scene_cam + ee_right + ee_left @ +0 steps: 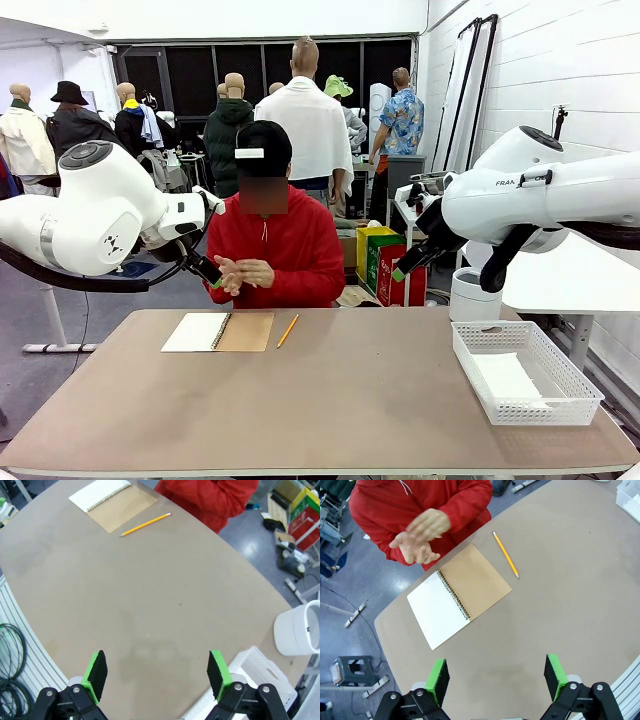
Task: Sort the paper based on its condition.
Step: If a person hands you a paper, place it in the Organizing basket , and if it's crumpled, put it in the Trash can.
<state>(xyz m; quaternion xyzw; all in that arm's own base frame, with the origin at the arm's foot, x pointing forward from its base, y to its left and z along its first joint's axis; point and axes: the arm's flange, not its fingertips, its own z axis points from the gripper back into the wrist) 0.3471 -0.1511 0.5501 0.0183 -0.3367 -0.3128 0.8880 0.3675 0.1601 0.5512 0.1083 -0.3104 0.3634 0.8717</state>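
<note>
At the near right of the table, a white mesh basket [545, 408] holds the paper [505, 378]: a white sheet lying flat on the basket's floor. Whether more than one sheet lies there, I cannot tell. Above the bare tabletop, the right gripper [156, 674] hangs with its green-padded fingers spread wide and nothing between them. The left gripper [496, 676] hangs the same way, jaws wide apart and empty, over the table's left part.

Farther across, near the far edge and left of the middle, a spiral-bound notebook [218, 332] lies open, a blank white page on one side and the brown kraft cover folded out on the other. A yellow pencil [287, 331] lies just beside the cover, apart from it. Beyond the far edge sits a person in a red hoodie [285, 250], hands [240, 272] pressed together in front of the chest. Off the table's far right corner stands a white bucket [473, 297].
</note>
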